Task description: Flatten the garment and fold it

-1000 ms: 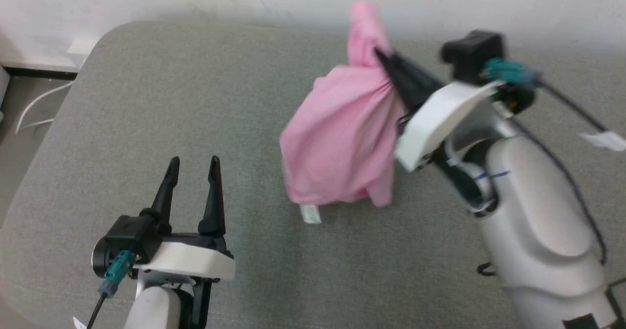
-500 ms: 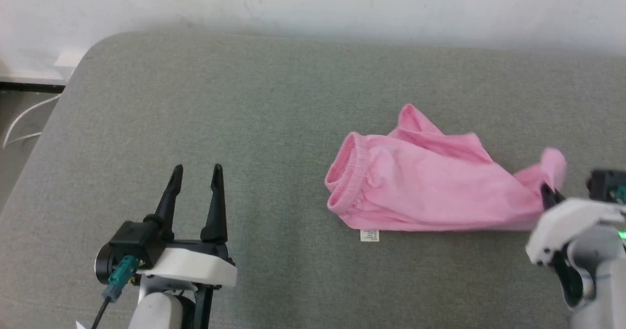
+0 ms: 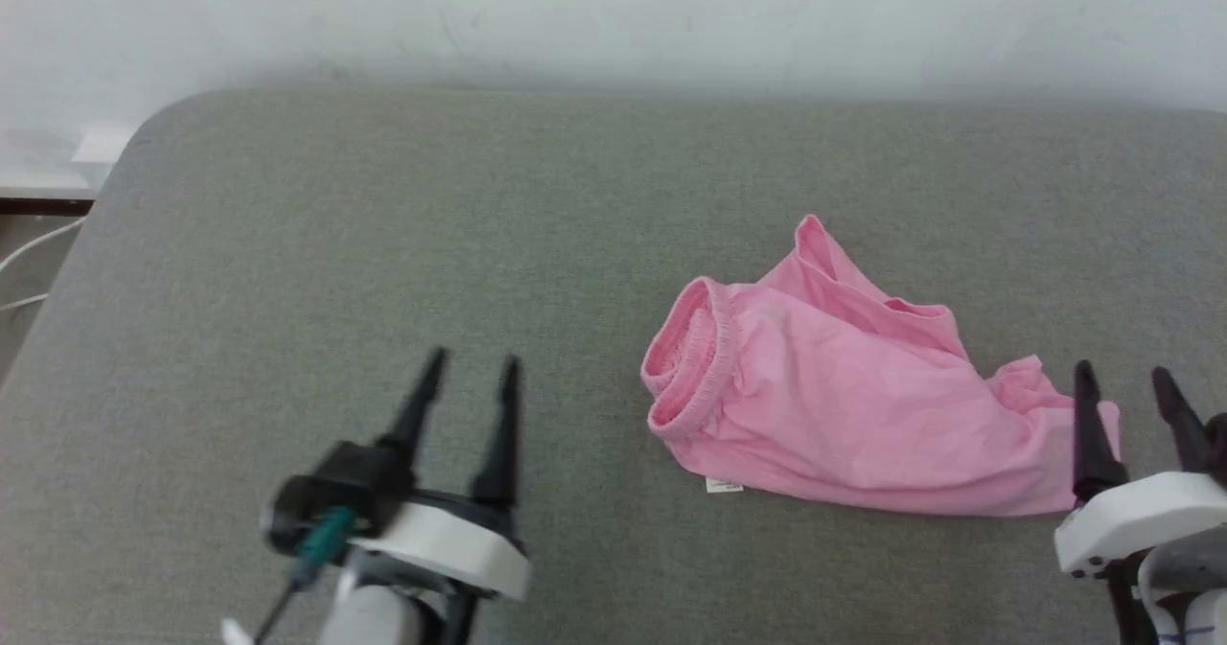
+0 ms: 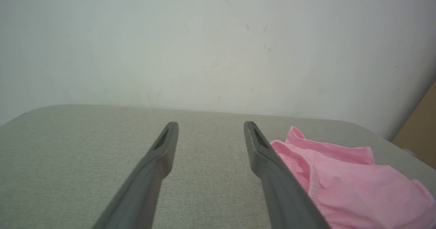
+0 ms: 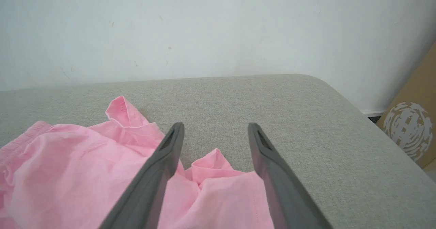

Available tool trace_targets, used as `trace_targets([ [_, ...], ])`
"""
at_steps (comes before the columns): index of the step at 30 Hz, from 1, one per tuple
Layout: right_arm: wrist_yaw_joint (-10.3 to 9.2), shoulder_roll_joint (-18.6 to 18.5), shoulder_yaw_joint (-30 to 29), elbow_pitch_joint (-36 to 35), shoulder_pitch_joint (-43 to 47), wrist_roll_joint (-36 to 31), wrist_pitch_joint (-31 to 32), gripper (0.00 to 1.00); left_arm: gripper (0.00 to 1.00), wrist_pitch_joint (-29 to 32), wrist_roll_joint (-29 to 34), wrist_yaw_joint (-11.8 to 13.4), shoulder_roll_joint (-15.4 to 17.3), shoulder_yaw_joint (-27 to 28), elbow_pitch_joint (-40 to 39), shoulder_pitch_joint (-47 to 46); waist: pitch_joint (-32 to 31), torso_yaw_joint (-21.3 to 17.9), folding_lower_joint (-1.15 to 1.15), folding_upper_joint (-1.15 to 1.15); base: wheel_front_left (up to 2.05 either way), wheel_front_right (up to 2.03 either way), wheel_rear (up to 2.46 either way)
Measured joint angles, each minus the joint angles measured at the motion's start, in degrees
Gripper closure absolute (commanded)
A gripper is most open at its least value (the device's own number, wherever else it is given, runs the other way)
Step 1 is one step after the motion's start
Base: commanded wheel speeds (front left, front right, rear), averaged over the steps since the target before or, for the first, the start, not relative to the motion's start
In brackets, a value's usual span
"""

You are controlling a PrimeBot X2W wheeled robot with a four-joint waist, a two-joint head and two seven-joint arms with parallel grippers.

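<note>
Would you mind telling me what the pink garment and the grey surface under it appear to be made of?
The garment: thin, matte woven cloth, possibly cotton. It lies in soft creases, and its waistband is gathered, which suggests elastic. The surface: grey, matte, upholstery-like fabric. A fine weave grain shows in the wrist views.

The head camera looks down from high up at the whole grey cushion (image 3: 383,242), with the wall (image 3: 575,12) at the back. Each wrist camera sits low and close, looking flat along its fingers (image 4: 153,167) toward that wall. All three see the pink garment (image 3: 844,415).
</note>
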Motion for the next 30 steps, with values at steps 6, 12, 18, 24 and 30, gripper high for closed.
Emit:
trace_targets([
  [6,0.01,0.0,5.2,-3.8,2.5,2.0,-0.8,0.0,0.0,2.4,0.5,-1.8,-0.1,-11.1,7.7,-4.0,0.8,-1.8,0.0,0.0,0.0,0.0,0.0],
  [12,0.01,0.0,8.8,-3.8,2.7,3.3,-0.7,0.0,0.0,12.1,0.3,-1.8,-0.1,-16.7,16.3,-10.4,2.0,-4.1,0.01,0.0,0.0,0.0,0.0],
  [18,0.01,0.0,10.3,-3.4,2.6,4.4,-0.9,0.0,0.0,21.5,-0.7,-1.2,-0.1,-17.7,21.0,-13.2,3.2,-6.5,0.01,0.0,0.0,0.0,0.0],
  [24,0.01,0.0,10.6,-2.6,2.6,4.9,-1.4,0.0,0.0,23.9,-2.2,-1.2,-0.1,-17.7,21.5,-14.3,4.5,-7.6,0.01,0.0,0.0,0.0,0.0],
  [30,0.0,0.0,11.2,-1.8,2.4,5.6,-1.7,0.0,0.8,23.7,-2.1,-1.3,-0.1,-19.0,22.1,-15.7,5.0,-7.4,0.01,0.0,0.0,0.0,0.0],
])
